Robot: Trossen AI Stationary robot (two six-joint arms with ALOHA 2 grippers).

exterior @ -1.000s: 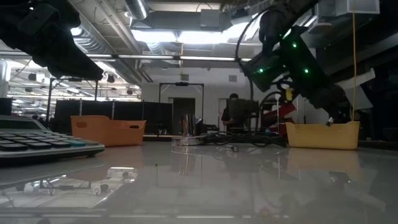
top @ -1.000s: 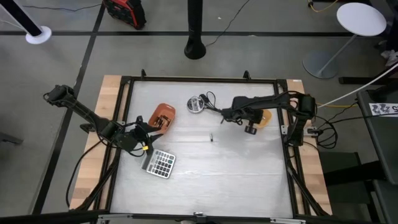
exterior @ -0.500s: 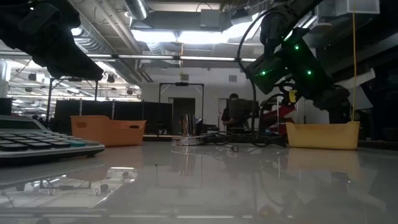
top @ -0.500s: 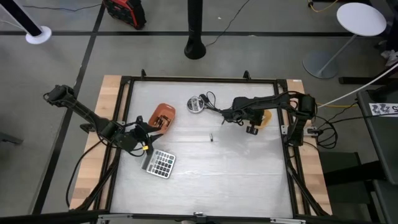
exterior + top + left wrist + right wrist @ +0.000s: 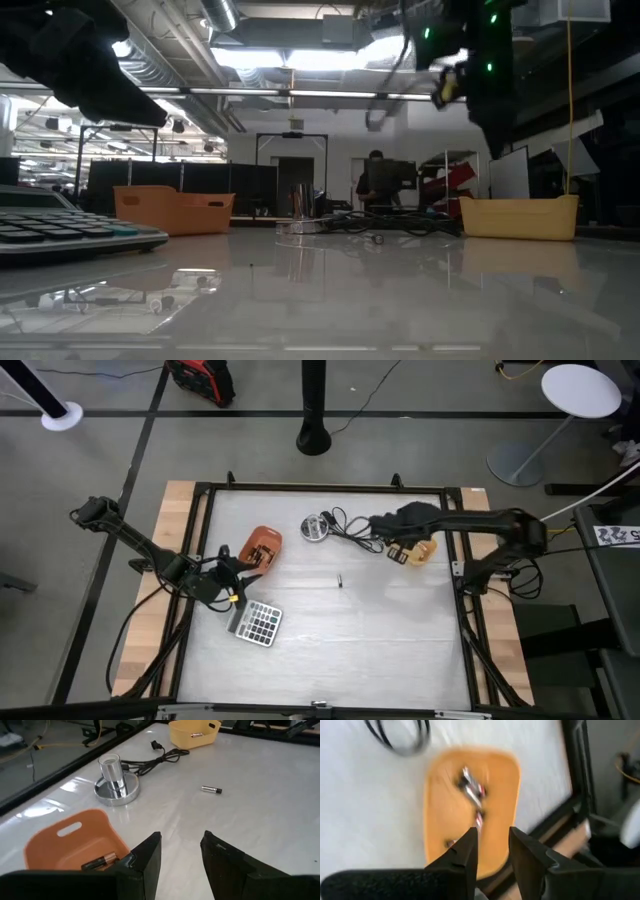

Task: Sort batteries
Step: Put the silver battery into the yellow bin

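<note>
One small dark battery (image 5: pixel 340 581) lies alone on the white table; the left wrist view shows it too (image 5: pixel 211 790). The orange bin (image 5: pixel 262 547) at the left holds a battery (image 5: pixel 100 861). The yellow bin (image 5: pixel 422 551) at the right holds a few batteries (image 5: pixel 470 788). My right gripper (image 5: pixel 492 851) hangs open above the yellow bin, high over the table (image 5: pixel 482 70), with nothing between its fingers. My left gripper (image 5: pixel 181 854) waits open beside the orange bin's near side, above the table.
A round silver disc with a short post (image 5: pixel 317 527) and a black cable with plug (image 5: pixel 350 528) lie at the far middle of the table. A calculator (image 5: pixel 257 623) lies near the left gripper. The black frame (image 5: pixel 466 575) borders the table just right of the yellow bin.
My right gripper has risen from just inside the yellow bin to well above it and has turned at the wrist; its arm has swung out toward the table's right edge. The left arm and the lone battery have kept still.
</note>
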